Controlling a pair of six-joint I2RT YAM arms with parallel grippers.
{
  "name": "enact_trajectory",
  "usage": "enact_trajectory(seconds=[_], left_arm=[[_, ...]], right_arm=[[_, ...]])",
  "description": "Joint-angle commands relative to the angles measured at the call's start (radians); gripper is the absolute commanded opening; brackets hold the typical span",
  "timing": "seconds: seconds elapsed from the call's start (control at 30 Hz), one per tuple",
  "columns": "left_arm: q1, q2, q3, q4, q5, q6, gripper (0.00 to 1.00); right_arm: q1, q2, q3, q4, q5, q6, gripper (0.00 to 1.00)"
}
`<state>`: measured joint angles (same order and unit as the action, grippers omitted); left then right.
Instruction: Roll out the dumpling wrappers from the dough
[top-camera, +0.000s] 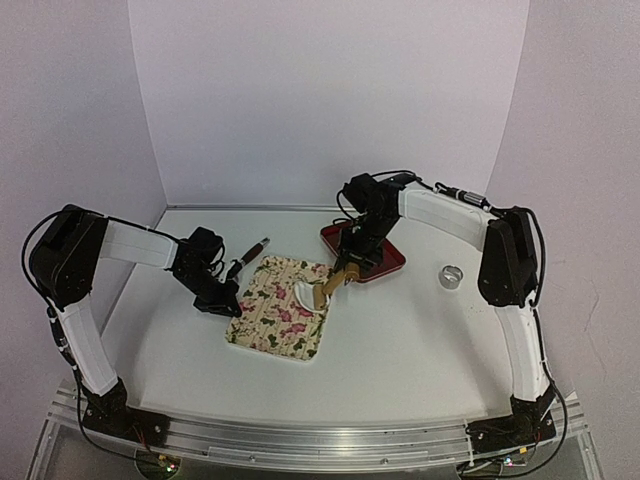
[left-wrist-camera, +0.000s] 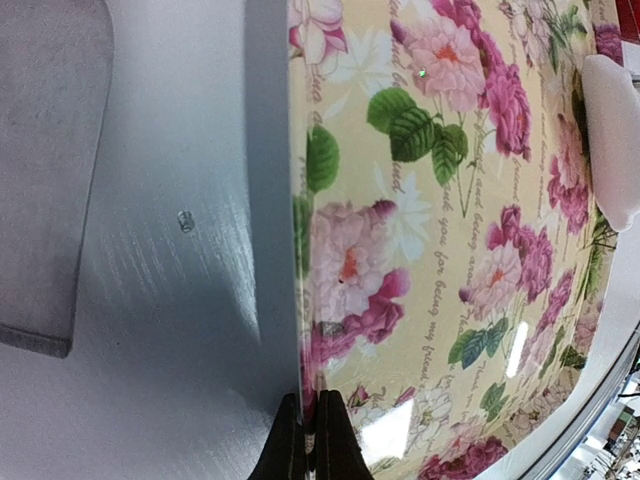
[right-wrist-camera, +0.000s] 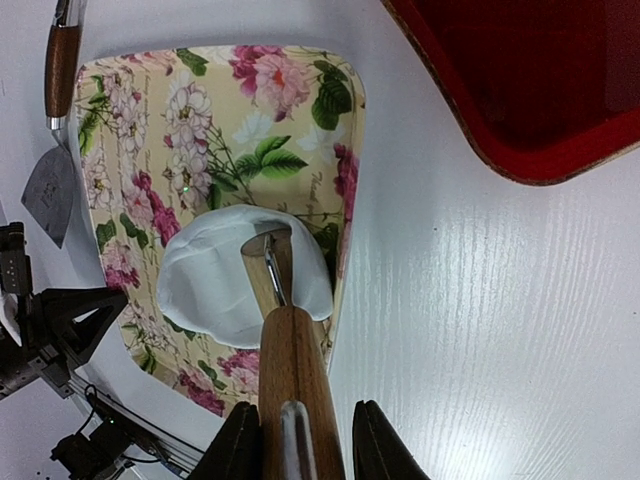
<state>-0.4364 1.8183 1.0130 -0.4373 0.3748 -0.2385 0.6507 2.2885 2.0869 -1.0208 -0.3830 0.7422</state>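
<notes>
The floral tray (top-camera: 270, 325) holds one dumpling wrapper (right-wrist-camera: 205, 280) — soft, white, rumpled — against the rim nearest the red tray (right-wrist-camera: 520, 80). My right hand (right-wrist-camera: 305, 440) grips a wooden rolling pin (right-wrist-camera: 295, 370), tip on the dough. My left hand (left-wrist-camera: 310, 440), closed, seems to pinch the opposite rim — a wooden-handled spatula lies right beside it.

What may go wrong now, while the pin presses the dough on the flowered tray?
1. The dough lies close to the right rim of the tray. The pin may push it over the rim onto the table.
2. The left jaws pinch only the tray's thin left rim. A hard push might slip it free, so the tray shifts.
</notes>
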Motion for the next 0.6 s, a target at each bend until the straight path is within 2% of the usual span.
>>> enact_trajectory(seconds=[0.0,0.57], left_arm=[[0.036,0.004,-0.010,-0.091,-0.048,0.050,0.00],[-0.003,0.018,-0.016,-0.076,-0.015,0.039,0.00]], right_arm=[[0.011,0.206,-0.037,-0.192,0.195,-0.066,0.00],[0.105,0.359,0.161,-0.122,0.031,-0.031,0.00]])
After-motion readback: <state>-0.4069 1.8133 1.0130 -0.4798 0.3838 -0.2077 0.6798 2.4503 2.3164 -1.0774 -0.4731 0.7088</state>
